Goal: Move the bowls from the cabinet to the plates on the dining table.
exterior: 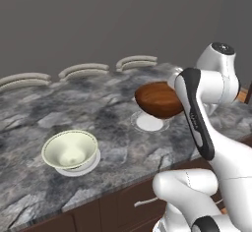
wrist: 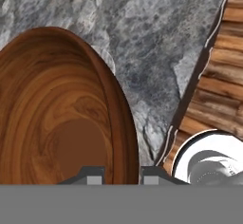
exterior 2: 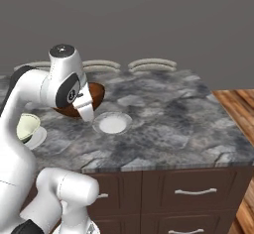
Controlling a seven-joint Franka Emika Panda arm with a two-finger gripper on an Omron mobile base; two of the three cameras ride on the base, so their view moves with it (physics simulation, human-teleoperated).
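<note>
Left base view, L to R: three curved beige chair backs (exterior: 81, 71) along the far edge of the grey marbled dining table (exterior: 29, 113). Near the front-left, the cream-white bowl w/ green outside (exterior: 69, 149) sits upright on a small white plate (exterior: 78, 168), plate rim peeking out underneath. Further R, approx mid-table, the second white plate (exterior: 149, 122) is bare; the reddish-brown wooden bowl (exterior: 157, 99) hangs just above it, tilted, not resting on it. My forearm covers the bowl's R side there.

Right base view: green bowl (exterior 2: 27, 127) partly behind my arm at far L, wooden bowl (exterior 2: 92, 96) behind my wrist, bare plate (exterior 2: 111, 123) just beside and below it to the R. Dark brown drawers w/ silver handles (exterior 2: 195, 192) under the table top; wooden floor (exterior 2: 238, 106) at far R.

Hand view: wooden bowl's inside (wrist: 57, 118) takes the L half, its rim running down between my fingertips (wrist: 93, 175). My pincer (wrist: 122, 176) is clamped on that rim, one tip inside, one outside. Marbled top beyond, table edge and floor planks at R.
</note>
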